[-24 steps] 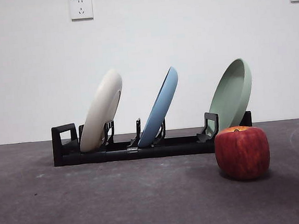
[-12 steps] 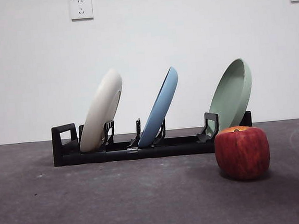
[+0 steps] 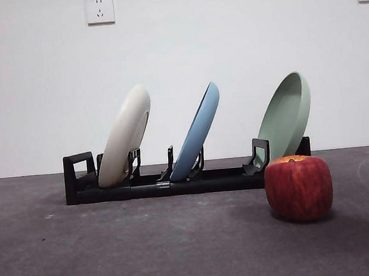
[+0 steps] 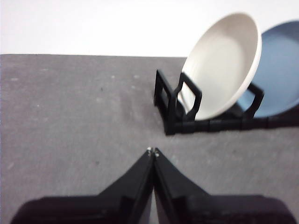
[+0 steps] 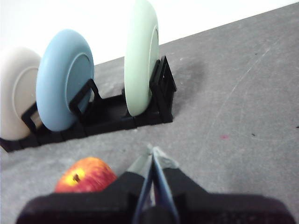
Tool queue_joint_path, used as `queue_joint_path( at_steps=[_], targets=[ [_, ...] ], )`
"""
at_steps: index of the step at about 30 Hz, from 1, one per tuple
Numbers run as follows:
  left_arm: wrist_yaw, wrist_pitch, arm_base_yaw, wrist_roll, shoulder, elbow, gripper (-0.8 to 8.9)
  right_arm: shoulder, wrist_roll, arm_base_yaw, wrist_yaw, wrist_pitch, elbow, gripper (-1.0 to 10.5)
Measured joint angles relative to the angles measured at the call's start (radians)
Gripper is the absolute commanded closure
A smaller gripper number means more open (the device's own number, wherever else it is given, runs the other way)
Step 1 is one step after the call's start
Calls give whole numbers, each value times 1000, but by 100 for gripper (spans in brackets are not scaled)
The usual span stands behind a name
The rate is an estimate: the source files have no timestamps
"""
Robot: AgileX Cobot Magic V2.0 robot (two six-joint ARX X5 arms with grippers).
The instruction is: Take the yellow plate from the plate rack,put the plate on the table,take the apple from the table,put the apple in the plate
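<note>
At the left of the front view my yellow plate (image 3: 125, 135) stands on edge in the end slot of the plate rack (image 3: 162, 182), top leaning right — the posts hold it tilted, rim up for grasping. Its long axis runs from lower left to upper right. Centre and right, the blue plate (image 3: 198, 131) and green plate (image 3: 286, 119) lean likewise. The apple (image 3: 299, 187) sits lower right on the table (image 3: 149, 251), stem dip up. My left gripper (image 4: 153, 151) and right gripper (image 5: 153, 154) are both clenched empty — neither touches anything.
</note>
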Motion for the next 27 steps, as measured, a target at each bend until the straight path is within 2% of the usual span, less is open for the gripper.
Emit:
queue_joint_path(
  at_steps=[8, 14, 23, 27],
  targets=[
    [0, 6, 0, -113, 106, 145, 819, 121, 20, 0, 0, -5, 166, 957],
    [16, 6, 0, -125, 237, 283, 819, 267, 23, 0, -4, -19, 323, 957],
    [212, -22, 0, -119, 518, 548, 819, 515, 14, 0, -8, -117, 578, 957],
    [312, -41, 0, -115, 658, 650, 819, 632, -31, 0, -87, -193, 697, 948]
  ],
)
